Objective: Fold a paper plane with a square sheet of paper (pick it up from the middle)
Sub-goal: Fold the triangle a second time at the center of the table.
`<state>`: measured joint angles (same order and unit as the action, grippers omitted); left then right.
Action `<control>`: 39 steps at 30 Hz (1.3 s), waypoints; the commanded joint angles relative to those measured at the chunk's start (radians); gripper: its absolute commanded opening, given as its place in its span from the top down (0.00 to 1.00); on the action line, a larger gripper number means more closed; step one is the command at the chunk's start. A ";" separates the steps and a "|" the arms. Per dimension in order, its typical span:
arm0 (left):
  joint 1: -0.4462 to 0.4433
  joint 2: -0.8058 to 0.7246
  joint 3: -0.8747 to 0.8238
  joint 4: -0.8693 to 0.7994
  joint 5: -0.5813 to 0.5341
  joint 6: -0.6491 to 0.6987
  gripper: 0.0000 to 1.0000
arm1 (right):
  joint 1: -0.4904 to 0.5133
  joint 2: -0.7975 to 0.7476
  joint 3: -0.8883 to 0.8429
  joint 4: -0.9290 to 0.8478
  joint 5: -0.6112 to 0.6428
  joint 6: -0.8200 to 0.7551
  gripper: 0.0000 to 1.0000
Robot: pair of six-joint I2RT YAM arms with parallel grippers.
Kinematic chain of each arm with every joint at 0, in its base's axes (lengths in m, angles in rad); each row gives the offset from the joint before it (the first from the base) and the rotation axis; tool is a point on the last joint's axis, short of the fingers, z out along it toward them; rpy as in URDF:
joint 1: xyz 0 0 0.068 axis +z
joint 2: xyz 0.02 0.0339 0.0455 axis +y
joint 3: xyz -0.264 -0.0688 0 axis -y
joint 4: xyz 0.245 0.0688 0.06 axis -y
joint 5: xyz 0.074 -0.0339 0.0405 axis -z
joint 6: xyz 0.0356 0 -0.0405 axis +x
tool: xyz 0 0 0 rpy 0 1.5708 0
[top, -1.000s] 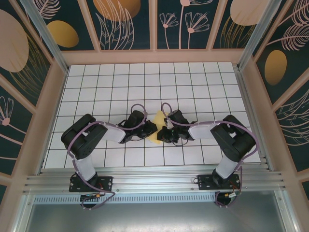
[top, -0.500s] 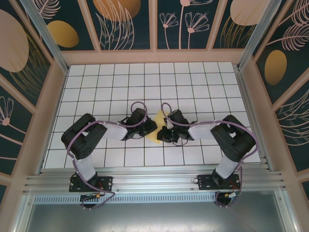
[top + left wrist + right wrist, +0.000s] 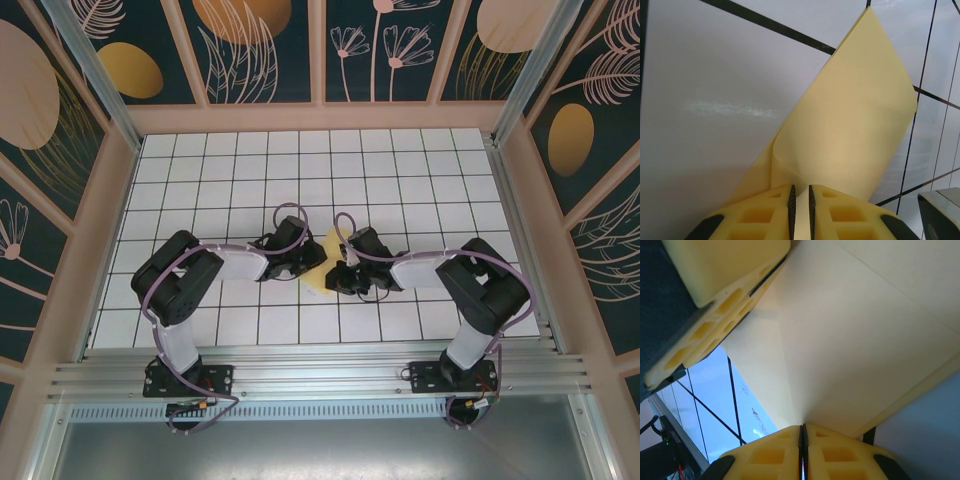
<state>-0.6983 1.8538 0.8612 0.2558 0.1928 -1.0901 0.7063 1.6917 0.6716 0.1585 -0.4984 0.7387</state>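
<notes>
Square sheet of paper [image 3: 855, 125] sits mid-table between my 2 grippers, over the white grid table [image 3: 400, 170], somewhat nearer my bases than the far wall. It's pale yellow and not flat: 1 flap stands up off a lower layer and curls over, its corner pointing away in the left wrist view. Left gripper [image 3: 800, 192]: jaws nearly together, thin slit only, pressing down on the square sheet of paper. Right gripper [image 3: 803, 432]: jaws pressed tight on the opposite edge, a faint crease running up from the pinch. In the right wrist view my left fingers [image 3: 725, 265] rest against the paper (upper left). Both arms bend inward, grippers near each other, not touching.
</notes>
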 commanded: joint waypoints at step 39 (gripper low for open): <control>0.070 0.089 0.168 -0.146 -0.091 0.113 0.77 | -0.004 -0.005 -0.038 -0.102 0.004 -0.044 0.89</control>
<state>-0.6300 1.9251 1.0126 0.1486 0.1104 -1.0016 0.7036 1.6913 0.6647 0.1696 -0.5060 0.7139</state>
